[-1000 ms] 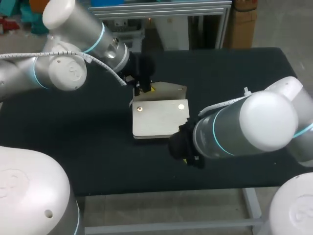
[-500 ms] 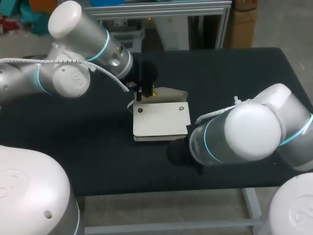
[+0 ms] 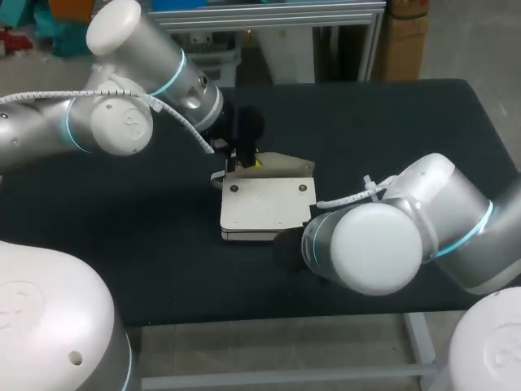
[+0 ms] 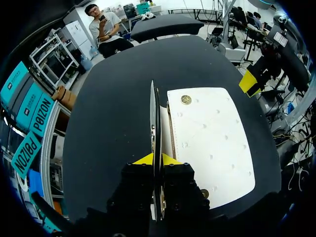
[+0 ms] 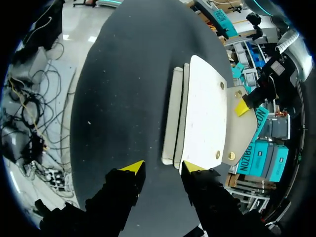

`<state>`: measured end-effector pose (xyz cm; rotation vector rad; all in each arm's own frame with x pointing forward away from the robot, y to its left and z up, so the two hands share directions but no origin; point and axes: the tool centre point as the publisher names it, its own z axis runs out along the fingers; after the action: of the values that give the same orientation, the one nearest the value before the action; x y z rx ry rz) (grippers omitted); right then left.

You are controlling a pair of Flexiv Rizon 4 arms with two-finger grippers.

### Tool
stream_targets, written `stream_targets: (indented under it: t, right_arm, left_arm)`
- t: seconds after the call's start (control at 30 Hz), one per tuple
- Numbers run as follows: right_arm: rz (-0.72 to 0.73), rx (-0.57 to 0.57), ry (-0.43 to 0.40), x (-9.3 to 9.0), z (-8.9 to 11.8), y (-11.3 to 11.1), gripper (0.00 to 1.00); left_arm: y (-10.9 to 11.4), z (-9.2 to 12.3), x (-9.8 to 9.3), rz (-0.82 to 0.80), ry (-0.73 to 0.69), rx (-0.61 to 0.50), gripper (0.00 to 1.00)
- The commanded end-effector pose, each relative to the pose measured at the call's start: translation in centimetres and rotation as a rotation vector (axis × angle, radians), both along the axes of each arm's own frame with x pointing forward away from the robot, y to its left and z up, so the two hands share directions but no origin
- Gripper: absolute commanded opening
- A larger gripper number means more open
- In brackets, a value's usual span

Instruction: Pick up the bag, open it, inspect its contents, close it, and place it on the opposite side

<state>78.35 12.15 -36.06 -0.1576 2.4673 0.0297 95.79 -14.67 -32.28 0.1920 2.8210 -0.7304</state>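
While the cream bag (image 3: 264, 208) lies flat near the middle of the black table (image 3: 391, 130), its flap (image 4: 154, 113) stands on edge along the bag's 12 o'clock side. Left gripper (image 4: 157, 160): yellow tips pinch the flap from both sides, at about 11 o'clock on the bag. A brass snap (image 4: 186, 99) shows on the body just beside the flap. Right gripper (image 5: 159, 169): fingers spread apart, low over the table at the bag's 5 o'clock corner. One tip is just beside the bag's edge; contact cannot be told.
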Motion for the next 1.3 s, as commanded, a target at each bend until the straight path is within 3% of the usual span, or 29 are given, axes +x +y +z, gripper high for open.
stream_targets:
  t: [0.03, 0.63, 1.07, 1.3]
  right_arm:
    - [-0.142, -0.119, -0.463, -0.5, 0.2, 0.5, 0.48]
    - [-0.150, -0.075, -0.463, 1.5, -0.7, 1.2, 0.44]
    - [-0.176, -0.042, -0.461, 2.4, -0.9, 1.1, 0.32]
    - [-0.181, -0.032, -0.461, 2.5, -0.9, 1.2, 0.20]
  left_arm:
    - [-0.5, -0.3, 0.2, -0.012, 0.009, 0.005, 0.00]
    - [-0.1, -0.7, 0.4, -0.003, 0.049, -0.011, 0.00]
    - [0.2, -0.9, -0.4, -0.019, 0.042, -0.004, 0.00]
    - [0.1, -1.2, -0.7, -0.040, 0.031, -0.004, 0.00]
